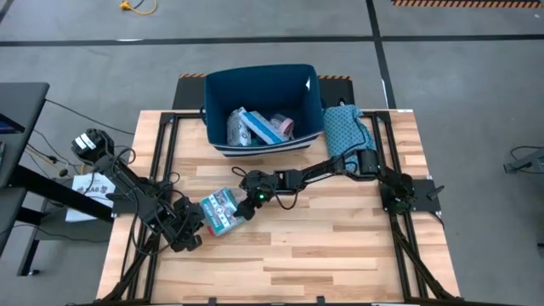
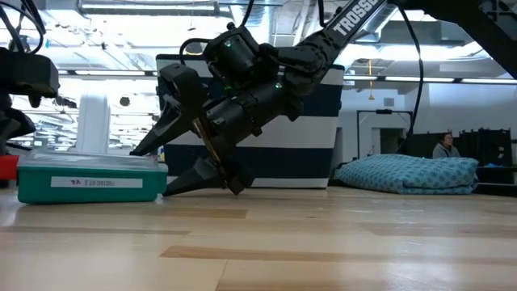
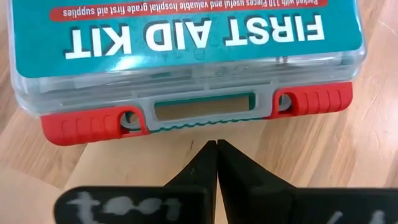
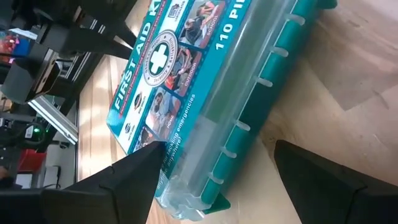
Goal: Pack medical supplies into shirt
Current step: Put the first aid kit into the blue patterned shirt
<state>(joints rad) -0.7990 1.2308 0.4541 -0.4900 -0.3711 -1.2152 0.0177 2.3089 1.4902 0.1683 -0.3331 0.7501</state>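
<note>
A first aid kit (image 1: 223, 210), a flat teal box with a clear lid and red latches, lies flat on the table. My left gripper (image 3: 216, 146) is shut, its tips just off the kit's latch side (image 3: 205, 111). My right gripper (image 4: 217, 149) is open at the kit's opposite, hinged side, one finger over the lid and one beside the box. The small supplies (image 1: 259, 127), a white pouch and something pink among them, lie in a blue bin (image 1: 302, 81). The shirt (image 1: 347, 127), a teal patterned cloth, lies bunched right of the bin. My left gripper points its shut tips steeply down by the grey handle between the red latches; whether they touch it, I cannot tell. My right gripper slants down from the right. Its upper finger (image 2: 149, 144) reaches the lid's edge, its lower finger (image 2: 182, 184) rests by the kit's end wall; touch is unclear.
The blue bin stands at the table's far middle, with the shirt (image 2: 412, 174) right of it. Bare wood lies near and right of the kit (image 2: 89, 179). Black frame rails run along both table sides. A person sits far off in the room (image 2: 444, 147).
</note>
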